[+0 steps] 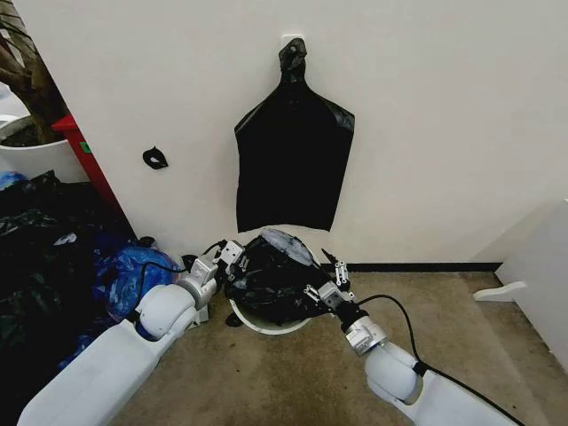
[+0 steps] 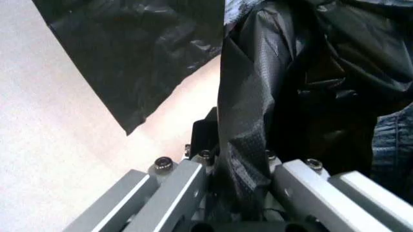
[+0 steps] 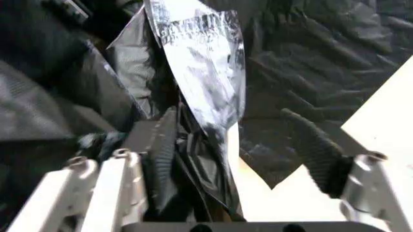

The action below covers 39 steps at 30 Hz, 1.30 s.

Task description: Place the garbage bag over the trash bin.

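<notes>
Head view: left tool grips, right tool closes on garbage bag (image 1: 271, 277) atop trash bin (image 1: 259, 324).

A plain white wall (image 1: 444, 115) fills the far side, evenly lit, with a flat black bag bundle (image 1: 291, 164) hanging from a hook (image 1: 293, 40) by its knotted neck. A dark baseboard (image 1: 417, 266) runs along its foot above mottled tan floor (image 1: 293, 382). On the left stand a red panel (image 1: 84, 155) and a white plant pot (image 1: 40, 160), with shiny blue bags (image 1: 133, 271) heaped below. A white panel (image 1: 541, 266) leans on the right.
</notes>
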Motion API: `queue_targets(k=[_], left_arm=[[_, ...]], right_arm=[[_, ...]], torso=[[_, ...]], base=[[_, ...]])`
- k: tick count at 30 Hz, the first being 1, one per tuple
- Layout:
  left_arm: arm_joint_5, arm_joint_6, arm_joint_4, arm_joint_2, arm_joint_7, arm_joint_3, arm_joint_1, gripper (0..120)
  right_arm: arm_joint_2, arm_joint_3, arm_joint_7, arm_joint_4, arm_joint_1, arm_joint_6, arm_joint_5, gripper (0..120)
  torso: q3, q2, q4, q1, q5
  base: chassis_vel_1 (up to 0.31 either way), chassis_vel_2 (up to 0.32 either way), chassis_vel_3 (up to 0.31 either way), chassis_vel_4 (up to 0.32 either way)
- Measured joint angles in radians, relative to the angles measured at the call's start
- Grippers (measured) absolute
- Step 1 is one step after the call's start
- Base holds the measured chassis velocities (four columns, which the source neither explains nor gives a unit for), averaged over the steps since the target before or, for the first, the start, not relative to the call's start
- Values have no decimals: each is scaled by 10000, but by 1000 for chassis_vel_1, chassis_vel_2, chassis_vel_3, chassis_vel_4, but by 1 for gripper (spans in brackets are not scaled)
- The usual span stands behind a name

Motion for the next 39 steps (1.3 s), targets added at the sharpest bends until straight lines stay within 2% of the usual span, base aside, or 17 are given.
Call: queue_targets(k=[5,7,9,13,16,24,27,29,32,36,39], left_arm=[[71,-9,-25,11,-3,-10,80,1],[80,-12,-25,13,-3,-11,82,1],[258,-71,-14,32,5,-13,95,1],[836,-358,52,92,141,-32,175,1],[1106,-559,49,142,320,-82,269,1],[1842,-1590,201,431,1140,-349,460,1],[1920,-2414,391,545,1886,-544,471,1],[1915,-2497,409,552,1973,-555,471,1],[1591,-3071,497,559,2509,-639,462,1],[1257,-3245,528,546,2793,-681,429,1],[262,-3310,679,514,3163,-740,193,1]], right_arm=[[91,-11,-140,134,53,327,547,34],[93,-11,-172,134,55,380,572,34],[96,7,-498,135,82,783,729,25],[83,70,-677,134,125,950,933,7],[83,137,-628,108,165,876,1034,0],[33,273,-194,66,344,270,1983,0],[26,326,-125,-103,398,87,2563,0],[26,331,-117,-130,401,66,2613,0],[35,393,-113,-476,414,27,2689,0],[44,427,-201,-775,414,154,2573,0],[73,527,-858,-1439,412,985,2169,0]], torso=[[0,0,0,0,0],[0,0,0,0,0],[0,0,0,0,0],[0,0,0,0,0],[0,0,0,0,0],[0,0,2,0,-1],[0,0,0,0,0],[0,0,1,0,0],[0,0,0,0,0],[0,0,0,0,0],[0,0,0,0,1]], base=[[0,0,0,0],[0,0,0,0],[0,0,0,0],[0,0,0,0],[0,0,0,0],[0,0,0,0],[0,0,0,0],[0,0,0,0],[0,0,0,0],[0,0,0,0],[0,0,0,0]])
